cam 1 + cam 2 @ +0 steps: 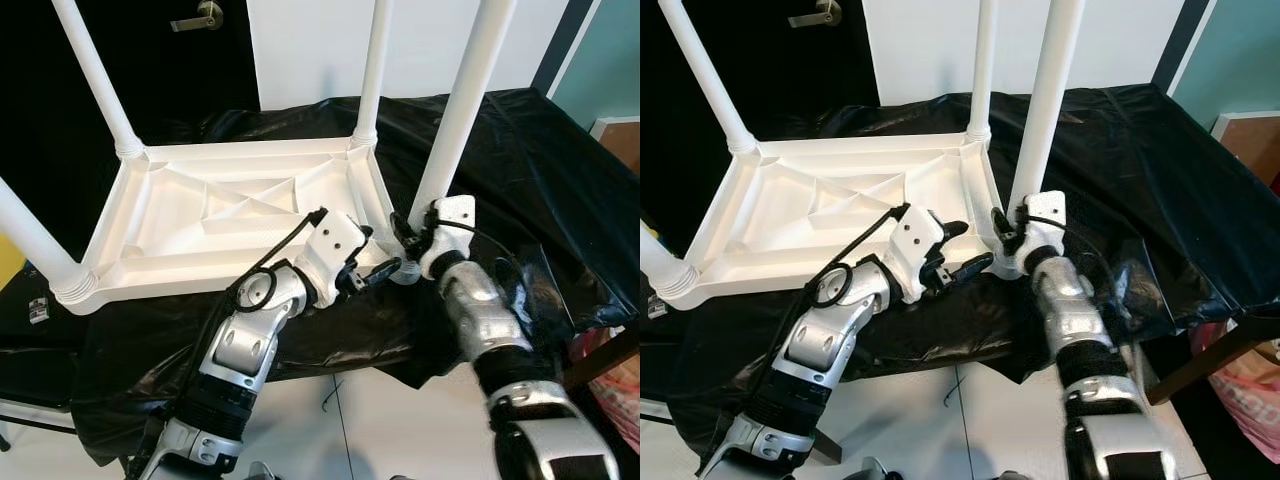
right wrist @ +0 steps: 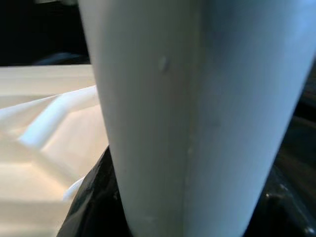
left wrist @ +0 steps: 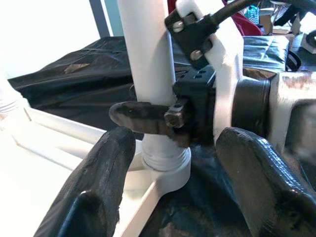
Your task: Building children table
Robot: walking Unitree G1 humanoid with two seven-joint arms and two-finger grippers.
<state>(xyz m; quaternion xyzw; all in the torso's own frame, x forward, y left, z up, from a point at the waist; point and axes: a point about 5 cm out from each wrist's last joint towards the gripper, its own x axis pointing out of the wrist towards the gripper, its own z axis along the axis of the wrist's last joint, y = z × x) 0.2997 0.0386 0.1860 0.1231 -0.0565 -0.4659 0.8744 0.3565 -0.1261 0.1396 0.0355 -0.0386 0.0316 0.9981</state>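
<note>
While inverted on black-covered worktop: tabletop (image 1: 240,215), four legs standing in corner sockets; right gripper (image 1: 408,240) clamped round fourth leg (image 1: 455,110) at near right corner, seating unconfirmed; left gripper (image 1: 372,262) spread, empty.

No readable text, brand, number or sign.
A small pale tag (image 1: 38,310) lies on the black sheet (image 1: 560,190) beside the upturned white table (image 1: 230,215) (its dark marks are too small and blurred to make out as letters or figures).
</note>
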